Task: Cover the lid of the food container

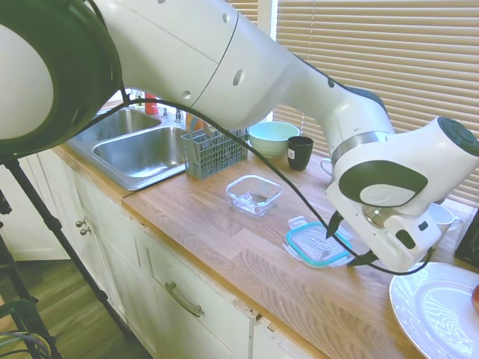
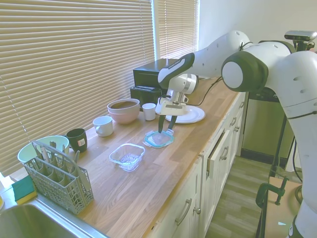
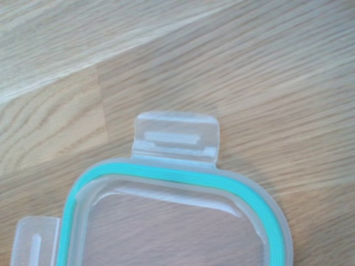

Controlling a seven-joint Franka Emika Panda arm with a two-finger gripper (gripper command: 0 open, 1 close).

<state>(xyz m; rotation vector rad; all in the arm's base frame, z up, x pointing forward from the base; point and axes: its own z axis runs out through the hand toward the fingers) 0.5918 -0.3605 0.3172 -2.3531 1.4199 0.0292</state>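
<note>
- Second exterior view, read left to right, gives us a grey cutlery basket [image 2: 58, 176], a mint bowl [image 2: 37, 144] and a black mug [image 2: 77, 139]. Then come a white cup, the food container [image 2: 127, 156], a pink bowl [image 2: 124, 109], the lid [image 2: 159, 139] and a white plate [image 2: 190, 115].
- We see the lid lying flat on the wooden counter [image 2: 148, 183], well apart from the food container, which stands open and upright toward the sink side.
- The gripper [image 2: 166, 126] hangs over the lid, its fingertips low over the lid's far edge; whether they touch it, we cannot tell.
- The jaws stand nearly wide open, with nothing held between them.
- We judge the coming move turns on this: the lid sits right under the jaws, so the grasp is a short drop. The carry then runs along the counter toward the container.
- The lid is nearly square, so no long axis matters.
- Wrist view shows two clear snap tabs [image 3: 176, 137] and the teal seal [image 3: 166, 173] close below the camera.
- Closed blinds [image 2: 69, 64] back the counter, with cabinet doors [image 2: 181, 213] below.
</note>
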